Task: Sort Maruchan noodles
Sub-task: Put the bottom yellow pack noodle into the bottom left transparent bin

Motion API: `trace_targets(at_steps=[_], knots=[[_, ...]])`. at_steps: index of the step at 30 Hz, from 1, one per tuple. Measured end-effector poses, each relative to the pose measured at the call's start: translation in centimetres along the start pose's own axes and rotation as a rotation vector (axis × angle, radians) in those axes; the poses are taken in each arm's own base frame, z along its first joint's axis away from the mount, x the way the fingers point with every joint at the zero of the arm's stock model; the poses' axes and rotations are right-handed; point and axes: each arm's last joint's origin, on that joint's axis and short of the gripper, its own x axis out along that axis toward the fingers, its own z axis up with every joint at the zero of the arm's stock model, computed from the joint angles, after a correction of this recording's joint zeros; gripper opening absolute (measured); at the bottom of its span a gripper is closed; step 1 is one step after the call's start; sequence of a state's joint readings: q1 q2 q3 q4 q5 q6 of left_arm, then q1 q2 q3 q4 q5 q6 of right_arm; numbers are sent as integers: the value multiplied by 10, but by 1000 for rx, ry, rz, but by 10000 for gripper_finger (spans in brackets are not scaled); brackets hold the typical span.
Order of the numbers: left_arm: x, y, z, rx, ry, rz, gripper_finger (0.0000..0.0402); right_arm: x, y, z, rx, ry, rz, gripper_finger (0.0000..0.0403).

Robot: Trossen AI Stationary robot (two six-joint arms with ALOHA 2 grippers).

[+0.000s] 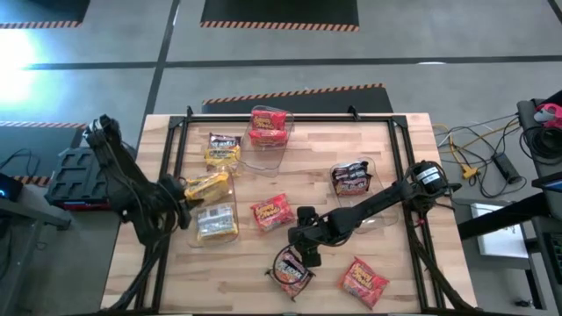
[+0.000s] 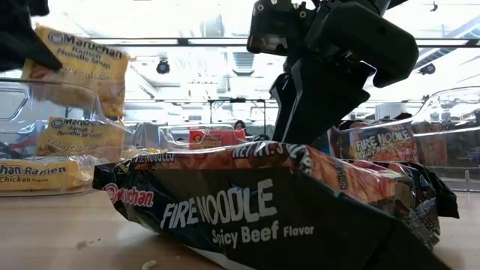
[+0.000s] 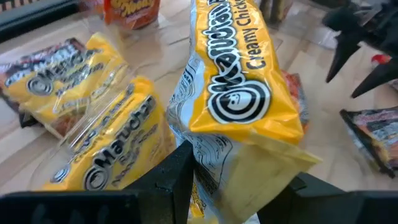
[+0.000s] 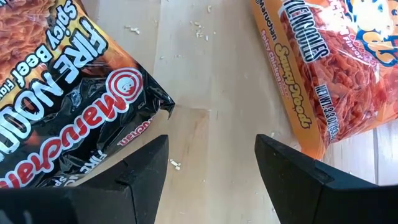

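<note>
left gripper (image 1: 182, 195): left-centre of the high view, clamped on a yellow packet (image 1: 207, 185), held over the clear bin (image 1: 230, 230) of yellow packets; likely about to drop it with its own colour.
left wrist view: shows the grip itself, dark fingers (image 3: 177, 177) pinching the packet's lower edge, "Creamy Chicken" print; the high view can't resolve that.
yellow bin: two more yellow packets inside, one at (image 1: 216, 222).
top-centre bin (image 1: 272, 149): red packets (image 1: 268, 124), so sorting looks to be by colour.
loose red packet (image 1: 271, 211): centre of the table, not binned.
right gripper (image 1: 309, 253): lower centre, just above the dark Fire Noodle packet (image 1: 292, 270), probably its next pick.
right wrist view: jaws wide, nothing between them, bare wood in the gap; dark packet (image 4: 68, 93) one side, red packet (image 4: 329, 68) the other.
low view: Fire Noodle packet (image 2: 277, 202) fills the foreground, "Spicy Beef" legible, gripper above it.
right bin (image 1: 373, 189): centre-right, holds two dark packets (image 1: 349, 178).
lower right: red packet (image 1: 363, 281) loose.
</note>
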State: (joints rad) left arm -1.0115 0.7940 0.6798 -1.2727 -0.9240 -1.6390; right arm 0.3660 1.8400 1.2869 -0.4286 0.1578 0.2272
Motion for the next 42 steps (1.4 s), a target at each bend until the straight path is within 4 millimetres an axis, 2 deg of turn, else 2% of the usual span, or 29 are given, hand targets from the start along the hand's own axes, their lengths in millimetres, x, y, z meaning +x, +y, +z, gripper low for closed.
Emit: trace_targets(at_steps=[6,13,42], knots=[[10,14,-15,-16,109,-7,115,0,0,0,-1,0,0,231],[13,20,-19,-17,112,-12,115,0,0,0,-1,0,0,231],[23,16,-31,-3,77,-23,118,0,0,0,0,0,0,231]])
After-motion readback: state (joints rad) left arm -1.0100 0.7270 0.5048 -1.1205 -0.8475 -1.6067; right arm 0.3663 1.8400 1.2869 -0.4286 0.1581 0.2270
